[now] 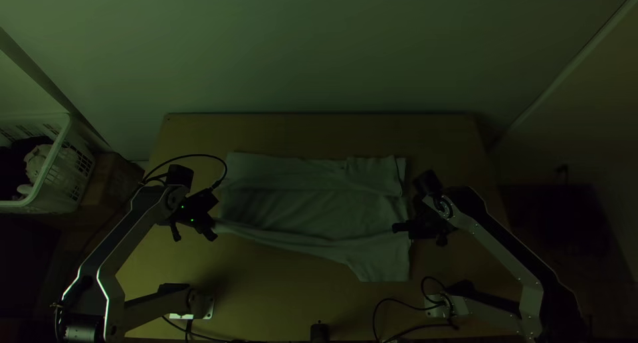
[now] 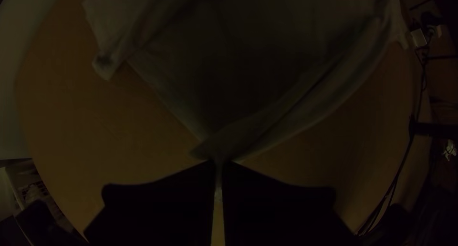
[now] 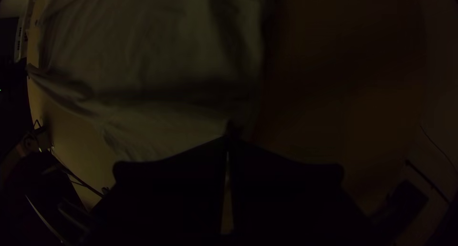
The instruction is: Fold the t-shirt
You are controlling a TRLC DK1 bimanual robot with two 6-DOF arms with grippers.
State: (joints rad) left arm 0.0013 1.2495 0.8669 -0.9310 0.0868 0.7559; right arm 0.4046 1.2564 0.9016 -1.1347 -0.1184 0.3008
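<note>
Top view: across the tabletop, one flared part of the t-shirt lies nearest the near edge. Past it, my right gripper pinches the cloth toward the right edge; my left gripper clenches a corner toward the left. The rest lies spread, creased, toward the far edge.

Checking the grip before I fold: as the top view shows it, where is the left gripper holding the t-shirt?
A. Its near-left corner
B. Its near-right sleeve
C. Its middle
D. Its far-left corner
A: the left gripper pinches the t-shirt where the near edge meets the left end.
</note>
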